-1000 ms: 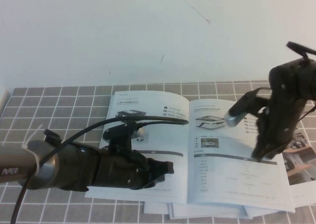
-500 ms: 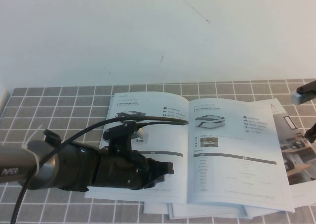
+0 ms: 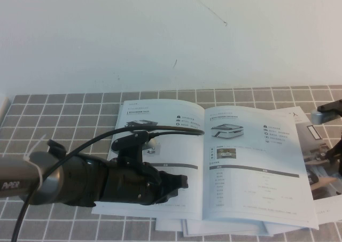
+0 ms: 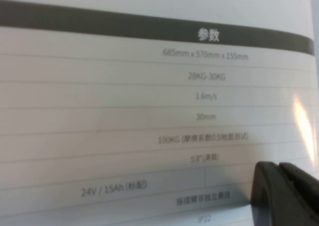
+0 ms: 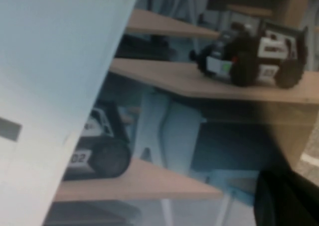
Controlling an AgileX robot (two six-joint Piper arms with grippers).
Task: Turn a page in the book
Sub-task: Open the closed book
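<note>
The book (image 3: 240, 162) lies open on the grey tiled table, showing two white product-sheet pages. My left gripper (image 3: 180, 182) is shut and lies low across the left page, its black fingertips (image 4: 286, 193) resting against a table of specifications. My right gripper (image 3: 337, 155) is at the right edge of the high view, past the right page and shut. Its wrist view shows one dark finger (image 5: 286, 201) over a glossy photo of wheeled robots on wooden desks (image 5: 199, 81). Nothing is held between either pair of fingers.
Similar white booklets (image 3: 224, 228) are stacked under the open book, with edges sticking out at the front. A booklet with the robot photo (image 3: 320, 170) pokes out at the right. A white wall (image 3: 160, 39) rises behind the tiled table (image 3: 53, 119).
My right arm has left the book's right page and swung off to the right edge of view. That page now lies flat and uncovered. The left arm has not moved.
</note>
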